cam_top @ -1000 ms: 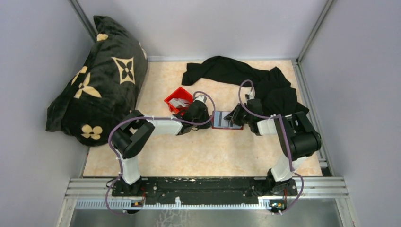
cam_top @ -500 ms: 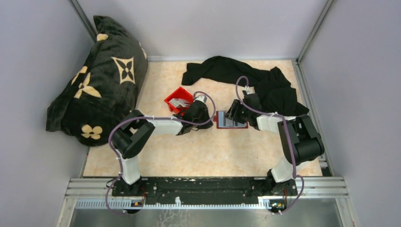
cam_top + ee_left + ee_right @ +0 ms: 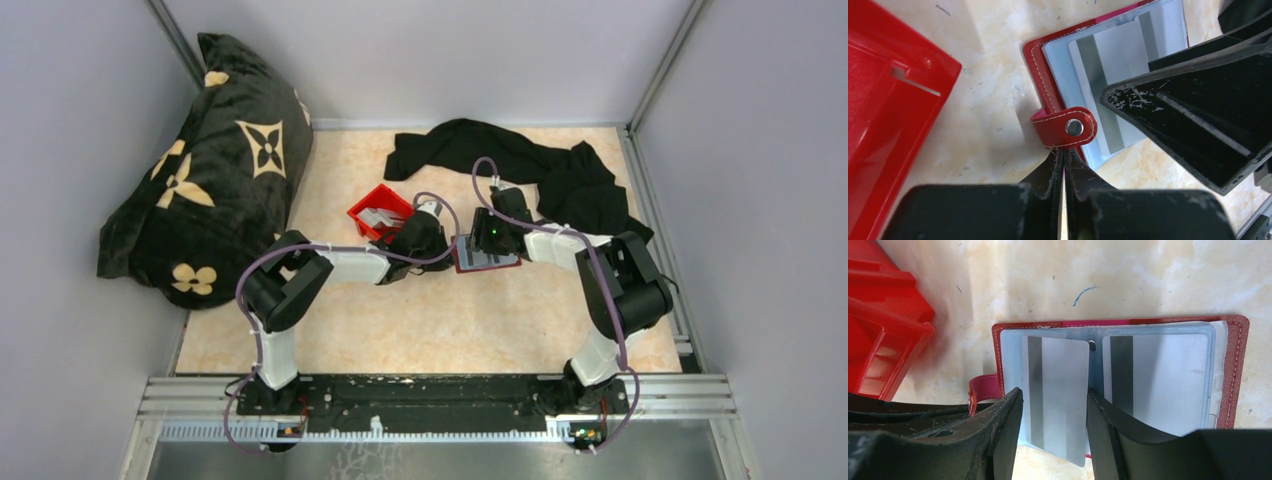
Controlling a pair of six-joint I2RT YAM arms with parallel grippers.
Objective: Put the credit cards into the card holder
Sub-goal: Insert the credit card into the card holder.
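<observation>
Lying open on table between grippers, holder (image 3: 1236, 365) looks soft and light, likely to slide. Left gripper (image 3: 1064, 157): fingers together, tips at snap tab (image 3: 1063, 131); pinch unclear. Right gripper (image 3: 1054, 399): fingers apart, straddling loose card (image 3: 1060, 385) on tab-side pocket (image 3: 1010, 347). Card likely stiff, thin, slick; take by long edges.

- A bright red plastic bin (image 3: 378, 213) sits ahead of me, a little left of the middle.
- A big black plush pillow with cream flower motifs (image 3: 215, 170) leans in my far-left corner.
- A crumpled black cloth (image 3: 520, 165) lies at the far side, toward my right.
- A beige marbled tabletop (image 3: 420, 320) lies beneath them.
</observation>
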